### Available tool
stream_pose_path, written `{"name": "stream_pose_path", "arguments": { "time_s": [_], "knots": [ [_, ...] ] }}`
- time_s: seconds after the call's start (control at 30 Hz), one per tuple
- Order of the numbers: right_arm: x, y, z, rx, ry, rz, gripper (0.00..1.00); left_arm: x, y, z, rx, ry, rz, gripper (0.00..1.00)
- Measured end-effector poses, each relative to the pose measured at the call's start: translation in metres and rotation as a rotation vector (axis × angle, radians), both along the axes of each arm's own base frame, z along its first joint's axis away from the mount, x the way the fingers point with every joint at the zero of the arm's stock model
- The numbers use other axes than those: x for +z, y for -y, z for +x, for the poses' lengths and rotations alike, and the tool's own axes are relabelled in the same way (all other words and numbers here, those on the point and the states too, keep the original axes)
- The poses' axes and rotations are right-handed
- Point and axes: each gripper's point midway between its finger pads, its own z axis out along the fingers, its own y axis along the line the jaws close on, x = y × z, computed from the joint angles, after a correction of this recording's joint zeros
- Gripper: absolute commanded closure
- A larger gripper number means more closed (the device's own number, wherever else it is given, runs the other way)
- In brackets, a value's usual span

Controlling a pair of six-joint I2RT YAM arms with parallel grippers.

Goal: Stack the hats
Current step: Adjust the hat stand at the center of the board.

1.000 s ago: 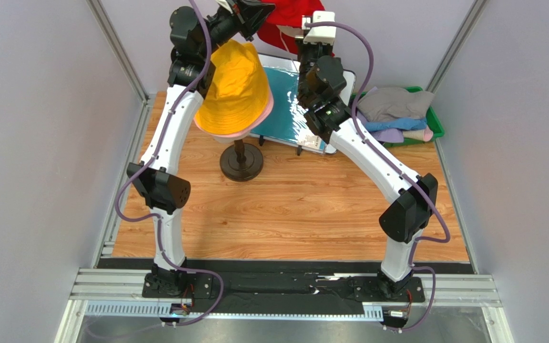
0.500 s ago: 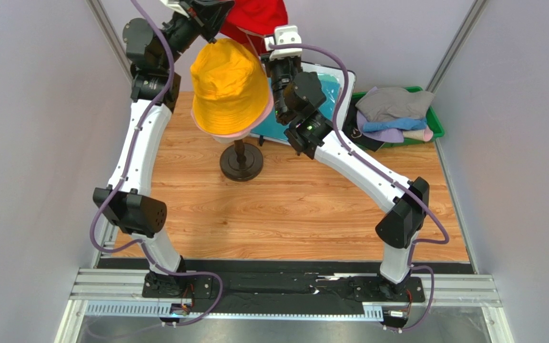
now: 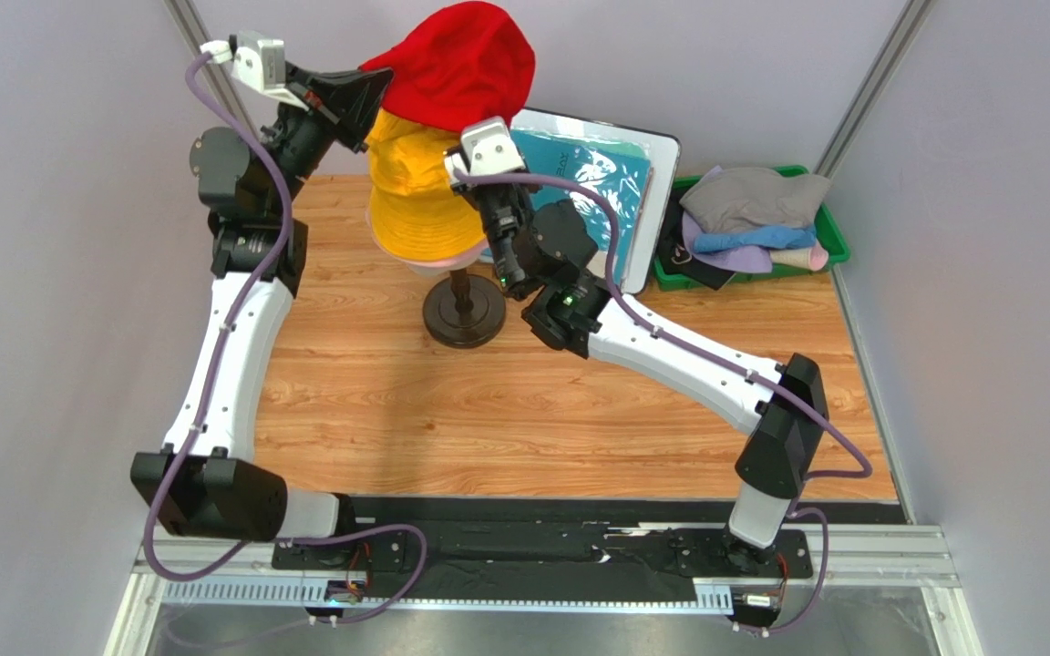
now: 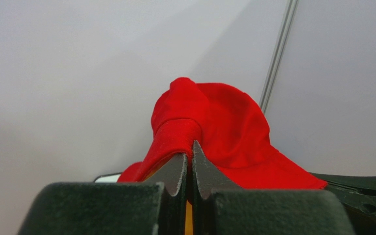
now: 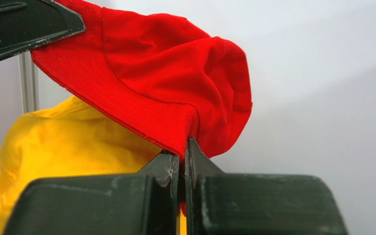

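Left wrist view shows the left hand [image 4: 191, 152] clenched on the brim of the red hat [image 4: 224, 127], and the right hand [image 5: 184, 147] pinches the opposite brim. The hat hangs stretched between them over the yellow hat [image 3: 414, 192]. It looks light, limp and unbreakable, so the brim edges are likely the surest hold.

red hat [image 5: 165, 63]: matt woven cloth | table [image 3: 558, 397]: smooth wood, maybe laminate

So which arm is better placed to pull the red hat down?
Neither alone, probably. The left gripper and right gripper are each shut on opposite sides of the red cloth bucket hat's brim, above the orange-yellow cloth bucket hat, so both should lower together.
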Motion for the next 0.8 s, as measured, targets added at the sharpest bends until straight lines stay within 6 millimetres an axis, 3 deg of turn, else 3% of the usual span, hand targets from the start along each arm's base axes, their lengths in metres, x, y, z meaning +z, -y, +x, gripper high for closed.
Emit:
{"name": "stream_pose_path", "arguments": {
  "time_s": [0.33, 0.63, 0.73, 0.77, 0.8],
  "knots": [
    [-0.015, -0.002, -0.028, 0.045, 0.002, -0.065, 1.00, -0.026, -0.012, -0.041, 0.050, -0.058, -0.050, 1.00],
    [-0.053, 0.000, -0.028, 0.044, -0.044, -0.140, 1.00, -0.077, -0.011, -0.035, 0.032, -0.206, -0.106, 1.00],
    [-0.058, 0.003, -0.030, 0.044, -0.050, -0.149, 1.00, -0.083, -0.009, -0.035, 0.017, -0.241, -0.132, 0.64],
    [-0.059, 0.004, -0.030, 0.040, -0.051, -0.148, 1.00, -0.085, -0.010, -0.036, 0.019, -0.253, -0.135, 0.35],
    [-0.059, 0.008, -0.030, 0.031, -0.052, -0.142, 1.00, -0.086, -0.012, -0.035, 0.029, -0.266, -0.143, 0.24]
  ]
}}
